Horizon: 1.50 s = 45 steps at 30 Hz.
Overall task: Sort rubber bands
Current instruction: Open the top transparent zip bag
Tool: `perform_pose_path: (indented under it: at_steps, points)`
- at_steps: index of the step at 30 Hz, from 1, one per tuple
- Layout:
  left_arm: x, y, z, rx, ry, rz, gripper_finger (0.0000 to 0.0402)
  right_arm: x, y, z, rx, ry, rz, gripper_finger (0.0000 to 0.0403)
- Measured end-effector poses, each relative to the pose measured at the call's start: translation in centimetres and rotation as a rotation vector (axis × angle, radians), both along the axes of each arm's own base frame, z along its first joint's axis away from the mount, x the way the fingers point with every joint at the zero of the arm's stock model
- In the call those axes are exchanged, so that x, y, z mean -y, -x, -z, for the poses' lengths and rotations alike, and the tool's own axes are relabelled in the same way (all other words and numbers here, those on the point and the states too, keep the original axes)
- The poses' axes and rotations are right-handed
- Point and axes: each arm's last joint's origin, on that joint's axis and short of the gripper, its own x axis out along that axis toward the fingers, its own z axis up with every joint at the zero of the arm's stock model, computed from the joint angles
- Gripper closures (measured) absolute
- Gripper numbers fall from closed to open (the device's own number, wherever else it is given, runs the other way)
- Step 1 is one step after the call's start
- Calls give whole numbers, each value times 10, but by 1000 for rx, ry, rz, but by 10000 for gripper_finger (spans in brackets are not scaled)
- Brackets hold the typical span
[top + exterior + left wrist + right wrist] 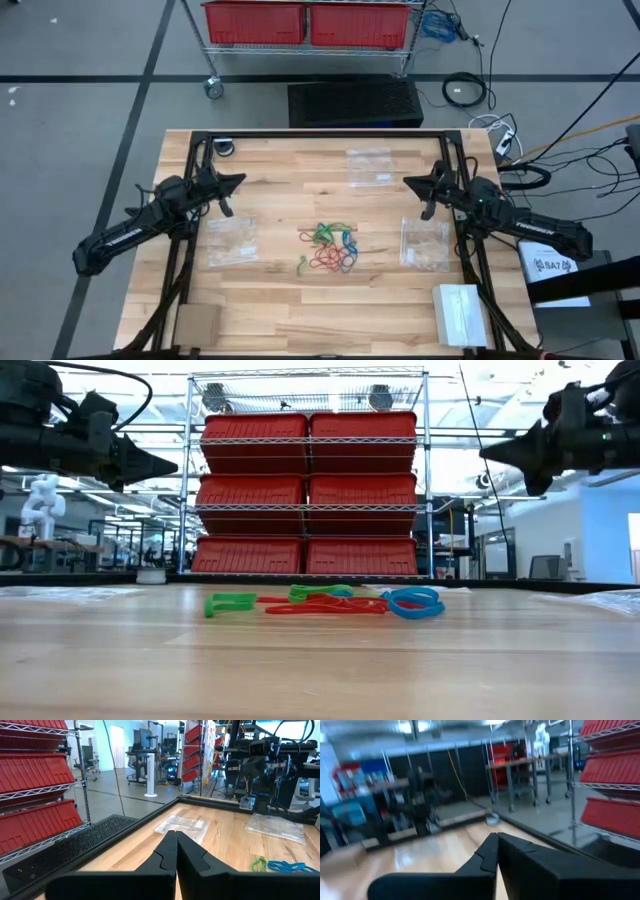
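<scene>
Plainly the sorting has not begun, judging by how things lie. Largest first: the wooden table (290, 300) carries everything, and behind it stands a wire rack (308, 470) stacked with red bins. Both arms are raised well above the tabletop at the far half of the table, one to each side. The left gripper (238, 181) points inward from the left edge with its fingers clenched together on nothing, as the left wrist view shows tip meeting tip. The right gripper (408, 182) mirrors it from the right edge, likewise pinched closed and empty. Three clear zip bags wait flat on the wood: one on the left (229, 240), one on the right (424, 243), and one toward the far edge (368, 165); none seems to hold any bands, though their contents are hard to make out. A white box (458, 312) and a brown cardboard piece (196, 325) sit at the near corners. Smallest of all, the rubber bands (330, 248) lie in one mixed tangle near the table's middle, between the left and right bags, green, blue and red loops overlapping. Every band is left to separate by colour.
</scene>
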Motion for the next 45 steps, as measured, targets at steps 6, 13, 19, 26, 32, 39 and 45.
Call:
perform_pose_path:
  at_steps: [6, 13, 19, 26, 32, 39, 45]
  points:
    - [0, 0, 0, 0, 1, 0, 400, 1, -2, 2, 22, -118, -9, 403]
    - [0, 0, 0, 0, 0, 0, 400, -1, -14, 11, -143, 52, -68, 403]
    - [0, 0, 0, 0, 0, 0, 400, 1, -26, 12, -194, 68, -62, 403]
    - [0, 0, 0, 0, 0, 0, 400, 11, -51, 9, -374, 19, -18, 392]
    - [0, 0, 0, -41, -89, -2, 400, 17, -90, 21, -610, 56, -9, 366]
    - [0, 0, 0, -66, -142, -3, 400, 30, -134, 42, -862, 125, 22, 306]
    - [0, 0, -2, -49, -152, -5, 400, 39, -157, 58, -1011, 184, 115, 265]
